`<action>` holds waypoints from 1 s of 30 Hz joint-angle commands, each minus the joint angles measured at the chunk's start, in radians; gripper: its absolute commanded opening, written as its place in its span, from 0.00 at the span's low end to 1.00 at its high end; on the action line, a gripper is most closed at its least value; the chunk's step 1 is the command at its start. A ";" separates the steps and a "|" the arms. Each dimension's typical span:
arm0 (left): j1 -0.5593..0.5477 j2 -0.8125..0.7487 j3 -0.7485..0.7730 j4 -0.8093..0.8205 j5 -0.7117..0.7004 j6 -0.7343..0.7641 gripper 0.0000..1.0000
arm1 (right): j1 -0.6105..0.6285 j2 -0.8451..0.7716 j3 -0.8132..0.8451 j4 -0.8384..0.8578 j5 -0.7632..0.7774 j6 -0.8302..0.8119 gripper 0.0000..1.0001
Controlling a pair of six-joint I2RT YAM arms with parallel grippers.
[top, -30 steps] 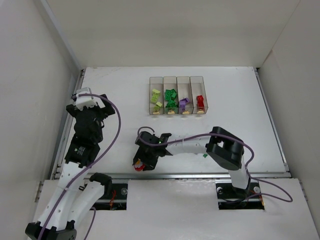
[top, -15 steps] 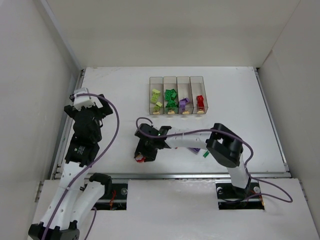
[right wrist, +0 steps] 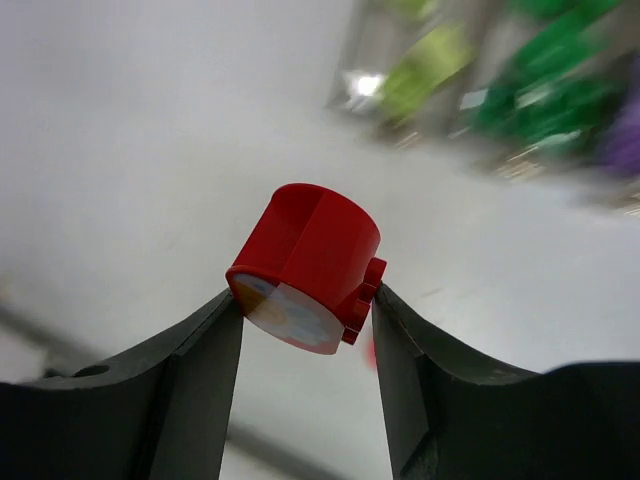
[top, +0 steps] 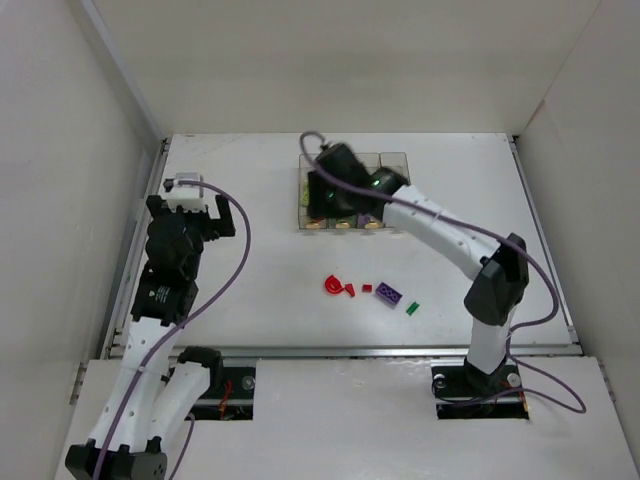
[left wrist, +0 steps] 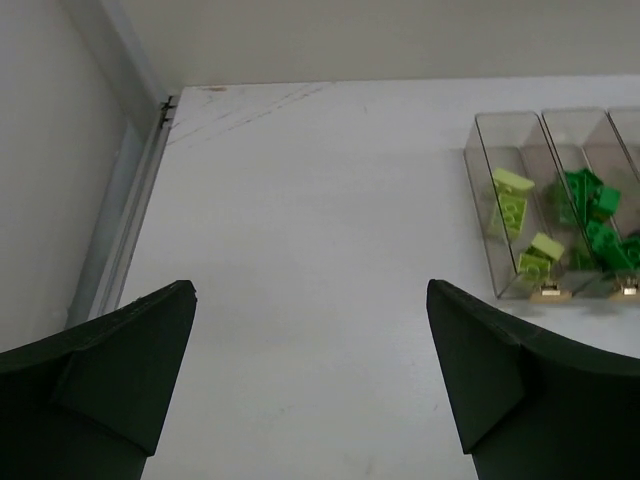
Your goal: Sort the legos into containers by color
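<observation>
My right gripper (right wrist: 305, 300) is shut on a red round lego (right wrist: 310, 255), which sticks out past the fingertips. Seen from above, the right gripper (top: 326, 198) hangs over the left end of the containers (top: 396, 160) and hides most of them. The left wrist view shows the containers (left wrist: 484, 150) with yellow-green legos (left wrist: 515, 205) and green legos (left wrist: 590, 200) inside. A red rounded lego (top: 333, 284), two small red bits (top: 367, 288), a purple brick (top: 389, 293) and a small green piece (top: 412, 307) lie loose on the table. My left gripper (left wrist: 310, 290) is open and empty.
The left gripper (top: 190, 208) sits near the table's left edge, beside a metal rail (top: 135, 260). White walls enclose the table on the left, back and right. The right arm (top: 450, 235) stretches diagonally across the table's right half.
The right arm has lifted from the near edge and swung back to the containers with the red lego in its grip. The loose pieces it covered are now in view. The left gripper barely moved.
</observation>
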 commanded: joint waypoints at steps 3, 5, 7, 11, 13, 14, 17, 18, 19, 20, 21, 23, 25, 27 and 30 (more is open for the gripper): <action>0.011 0.016 0.035 -0.012 0.274 0.259 0.99 | -0.272 0.002 0.096 -0.112 0.128 -0.410 0.00; 0.011 0.037 0.025 0.017 0.302 0.350 0.99 | -0.326 0.048 0.136 -0.101 0.118 -0.476 0.01; 0.011 0.066 0.025 0.072 0.316 0.399 0.99 | -0.394 0.088 0.192 -0.101 0.107 -0.510 0.03; 0.011 0.215 0.025 0.222 0.334 0.398 0.99 | -0.469 0.219 0.301 -0.114 0.121 -0.559 0.03; 0.011 0.263 0.036 0.259 0.400 0.411 0.99 | -0.478 0.249 0.328 -0.115 0.140 -0.600 0.03; 0.011 0.286 0.045 0.291 0.423 0.412 0.99 | -0.489 0.260 0.328 -0.115 0.150 -0.614 0.03; 0.011 0.355 0.033 0.369 0.488 0.416 0.99 | -0.489 0.292 0.328 -0.092 0.192 -0.673 0.04; 0.011 0.388 0.033 0.391 0.498 0.402 0.99 | -0.489 0.301 0.315 -0.081 0.205 -0.686 0.06; 0.011 0.405 0.033 0.410 0.517 0.402 0.99 | -0.489 0.315 0.302 -0.067 0.219 -0.687 0.16; 0.011 0.421 0.033 0.423 0.517 0.402 0.99 | -0.489 0.315 0.302 -0.067 0.228 -0.696 0.24; 0.011 0.436 0.033 0.445 0.517 0.380 0.99 | -0.489 0.332 0.302 -0.067 0.228 -0.696 0.34; 0.011 0.482 0.042 0.465 0.517 0.359 0.99 | -0.489 0.347 0.302 -0.067 0.237 -0.711 0.58; 0.011 0.529 0.071 0.485 0.508 0.359 0.99 | -0.489 0.347 0.291 -0.038 0.249 -0.725 0.70; 0.011 0.563 0.094 0.485 0.508 0.359 0.99 | -0.489 0.347 0.291 -0.020 0.278 -0.734 0.87; 0.011 0.629 0.171 0.462 0.486 0.343 0.99 | -0.489 0.347 0.291 -0.006 0.289 -0.734 0.91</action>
